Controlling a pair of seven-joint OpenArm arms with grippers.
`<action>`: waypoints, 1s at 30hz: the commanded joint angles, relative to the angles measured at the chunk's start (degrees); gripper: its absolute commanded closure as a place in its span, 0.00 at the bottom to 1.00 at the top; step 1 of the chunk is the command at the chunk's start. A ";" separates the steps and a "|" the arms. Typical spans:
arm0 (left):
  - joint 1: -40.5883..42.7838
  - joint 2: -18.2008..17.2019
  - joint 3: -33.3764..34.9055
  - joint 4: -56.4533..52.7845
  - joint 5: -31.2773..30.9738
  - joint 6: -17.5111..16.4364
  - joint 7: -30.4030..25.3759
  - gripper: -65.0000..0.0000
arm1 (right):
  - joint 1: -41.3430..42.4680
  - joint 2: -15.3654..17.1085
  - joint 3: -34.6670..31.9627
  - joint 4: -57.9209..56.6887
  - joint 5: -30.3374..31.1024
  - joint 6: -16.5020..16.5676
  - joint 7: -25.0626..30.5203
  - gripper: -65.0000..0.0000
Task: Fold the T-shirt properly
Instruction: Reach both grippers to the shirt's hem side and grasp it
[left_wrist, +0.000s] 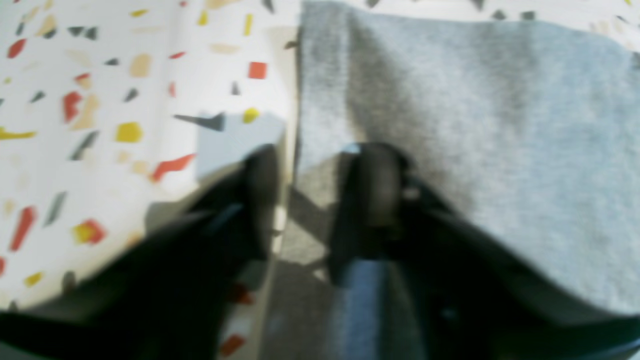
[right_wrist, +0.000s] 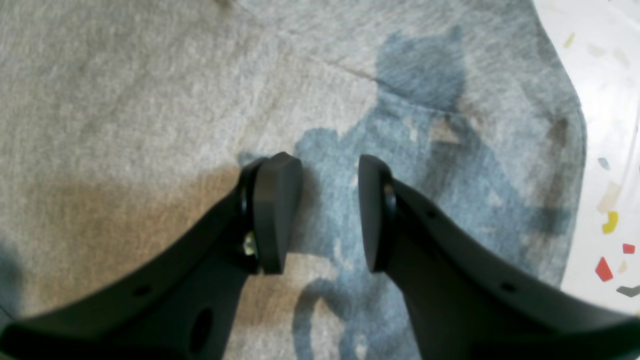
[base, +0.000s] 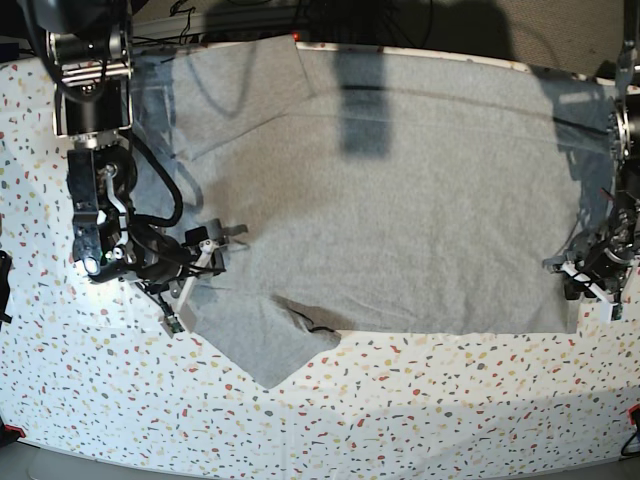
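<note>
**Big grey shirt lies flat, one gripper at each side**

Base view: The large light heather-grey cotton T-shirt (base: 400, 210) lies spread out on the white table with small coloured specks (base: 420, 410). The plain side faces up. One sleeve (base: 265, 345) sticks out as a point toward the near edge. The right gripper (base: 205, 255) is over the shirt's edge by that sleeve, on this view's left. The left gripper (base: 590, 275) is at the shirt's near corner, on this view's right. Here it is too small to tell if its fingers are apart.

Left wrist view: This picture is blurry. The left gripper (left_wrist: 312, 200) sits right at the shirt's straight edge (left_wrist: 299, 100). One black finger (left_wrist: 260, 195) is over the speckled table (left_wrist: 100, 125). The other is over the grey cloth (left_wrist: 500, 150). There is a narrow gap between them, and I cannot tell if they pinch the edge.

Right wrist view: The right gripper (right_wrist: 330, 210) has its two dark fingers apart, with nothing between them. Grey cloth (right_wrist: 150, 100) lies under it, and fills most of the picture. A strip of table (right_wrist: 610, 150) shows at the side.
</note>
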 joint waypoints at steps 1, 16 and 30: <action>-1.07 -0.50 -0.09 0.46 0.66 -0.13 0.94 0.82 | 1.55 0.55 0.39 0.96 0.44 0.04 0.85 0.64; -0.94 -0.96 -0.09 0.46 0.63 -0.15 -5.97 1.00 | 3.08 -0.44 0.37 0.44 -7.17 0.59 8.90 0.64; -0.94 -0.96 -0.09 0.46 0.63 -0.13 -6.01 1.00 | 32.17 -0.74 -12.61 -41.90 -8.79 3.50 13.49 0.44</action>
